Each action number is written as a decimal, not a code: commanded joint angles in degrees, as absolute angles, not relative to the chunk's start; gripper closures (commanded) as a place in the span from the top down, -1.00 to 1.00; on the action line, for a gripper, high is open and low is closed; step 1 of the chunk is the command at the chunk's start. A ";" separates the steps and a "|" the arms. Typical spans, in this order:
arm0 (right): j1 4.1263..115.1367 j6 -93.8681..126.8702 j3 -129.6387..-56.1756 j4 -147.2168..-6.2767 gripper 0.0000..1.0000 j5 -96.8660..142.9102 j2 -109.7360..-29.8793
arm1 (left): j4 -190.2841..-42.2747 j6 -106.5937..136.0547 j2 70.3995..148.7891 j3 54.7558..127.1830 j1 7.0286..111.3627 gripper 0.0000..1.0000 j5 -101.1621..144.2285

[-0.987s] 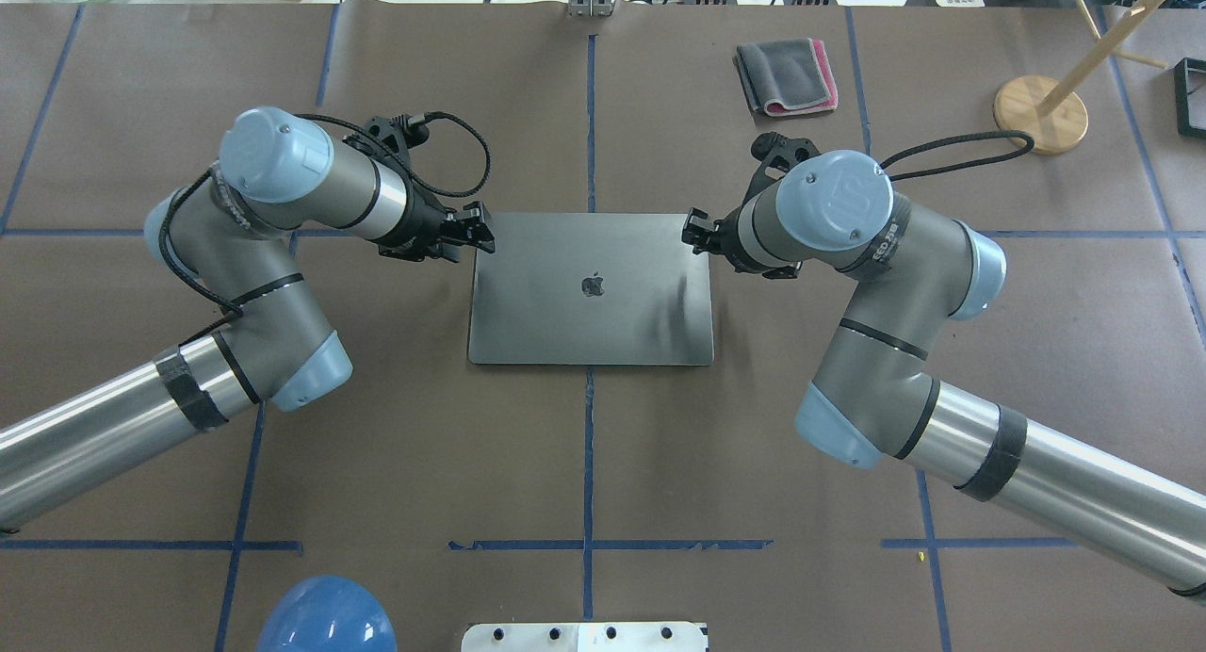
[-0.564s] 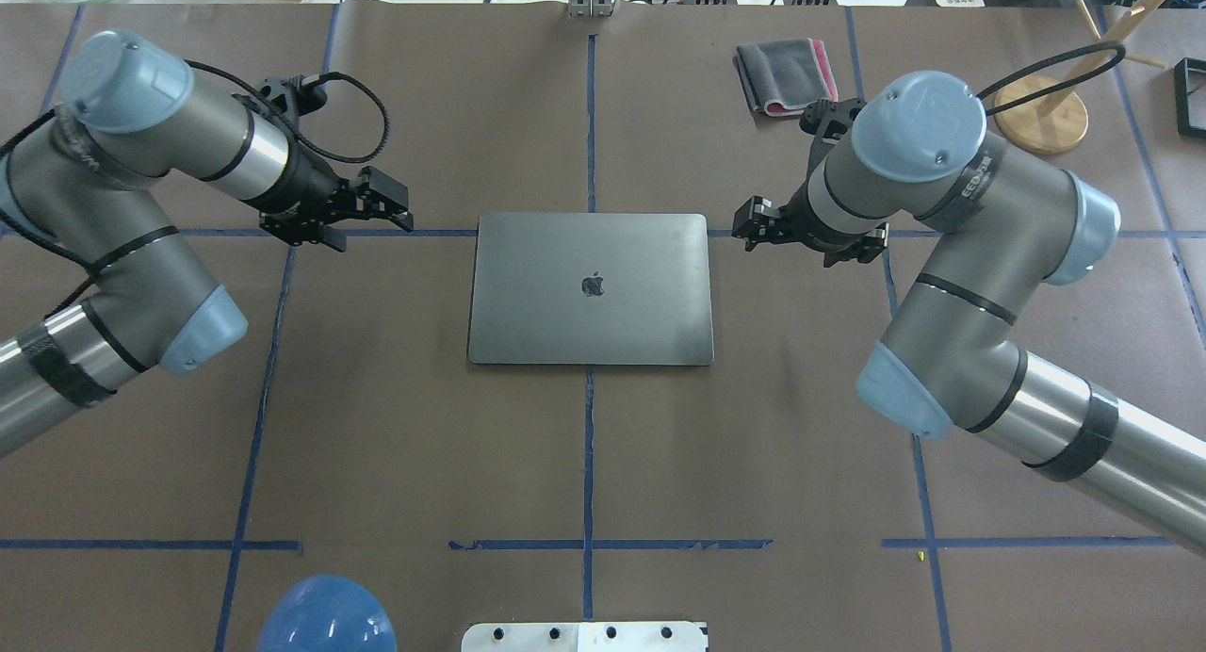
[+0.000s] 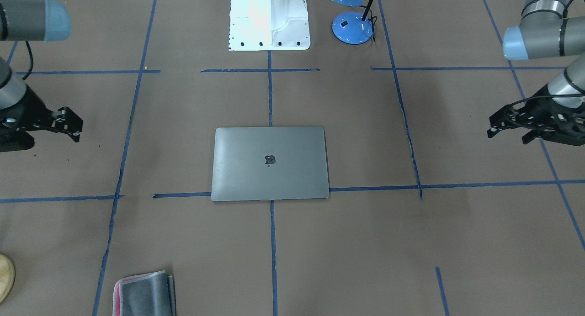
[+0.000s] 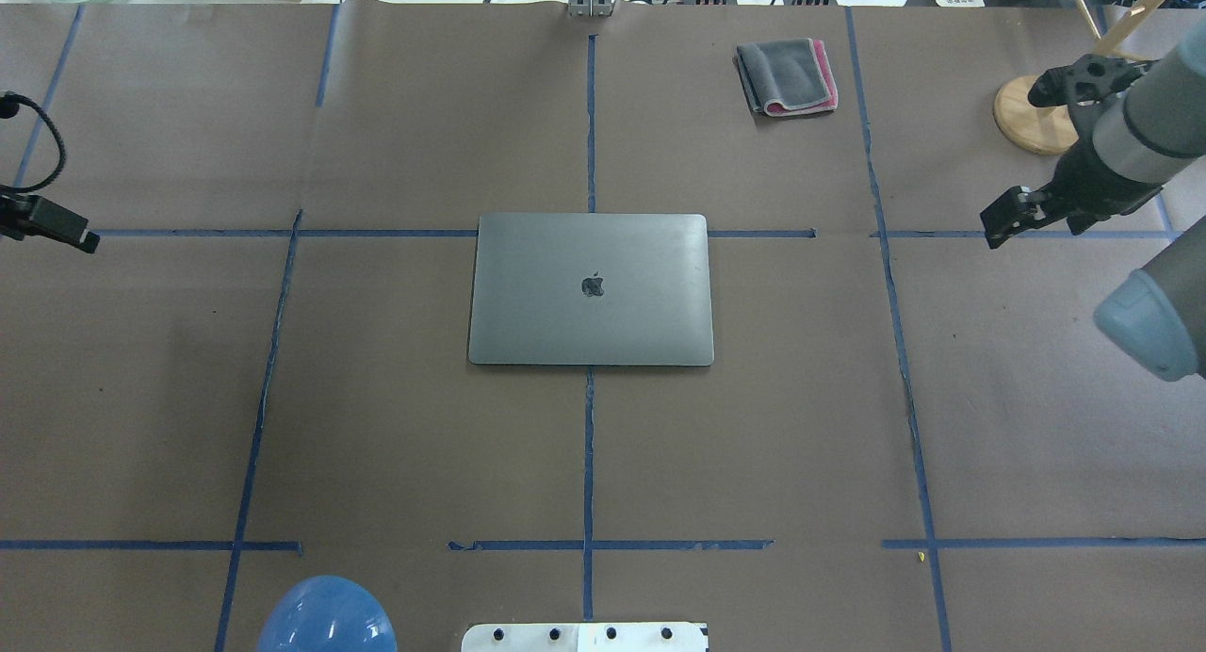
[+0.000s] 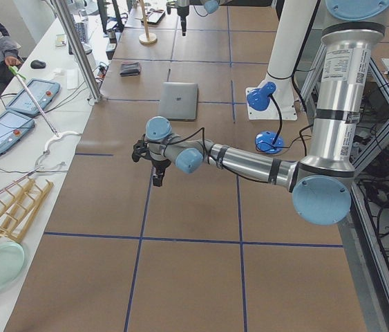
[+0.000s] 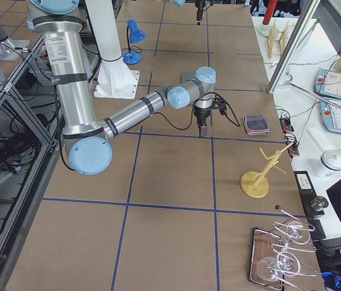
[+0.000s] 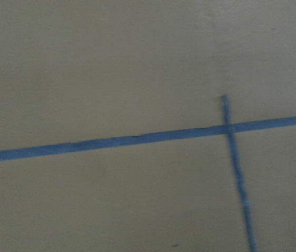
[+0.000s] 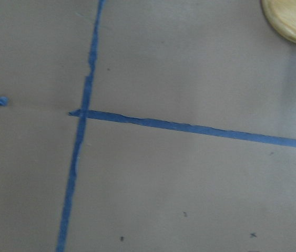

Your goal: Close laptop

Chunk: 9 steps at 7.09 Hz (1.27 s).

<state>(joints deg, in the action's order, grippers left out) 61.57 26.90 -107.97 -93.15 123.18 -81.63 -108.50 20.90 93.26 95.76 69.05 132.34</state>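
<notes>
The laptop (image 4: 591, 289) lies shut and flat at the table's middle, lid up with the dark apple logo showing; it also shows in the front-facing view (image 3: 269, 163) and the left side view (image 5: 179, 100). My left gripper (image 4: 80, 236) is far off at the view's left edge, over bare table, and looks open and empty in the front-facing view (image 3: 490, 127). My right gripper (image 4: 994, 226) is far to the laptop's right, also open and empty (image 3: 77, 129). Neither touches the laptop. Both wrist views show table and blue tape, the right one also the edge of the wooden stand's base.
A folded grey cloth with a pink edge (image 4: 787, 77) lies at the far right of centre. A wooden stand (image 4: 1036, 115) is behind the right gripper. A blue lamp (image 4: 325, 619) and the white robot base (image 3: 268, 19) are at the near edge.
Both grippers have drawn away from the laptop's far corners, the left one far left, the right one far right. The laptop has stayed shut and still.
</notes>
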 commanded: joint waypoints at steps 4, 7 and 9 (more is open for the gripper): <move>83.32 -3.52 -108.11 -93.34 1.00 132.98 -99.84 | -79.62 -7.56 85.11 99.14 88.86 0.99 134.82; 83.32 -0.70 -107.58 -93.34 0.99 132.63 -100.02 | -79.72 -7.65 85.34 98.80 88.86 0.99 134.82; 83.32 -0.62 -107.75 -93.17 1.00 132.80 -100.72 | -79.63 -7.64 83.69 99.93 88.68 0.99 134.12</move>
<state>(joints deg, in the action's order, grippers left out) 83.30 -0.71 -107.72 -93.30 132.72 -100.18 -79.60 -7.60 84.83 99.37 88.73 134.37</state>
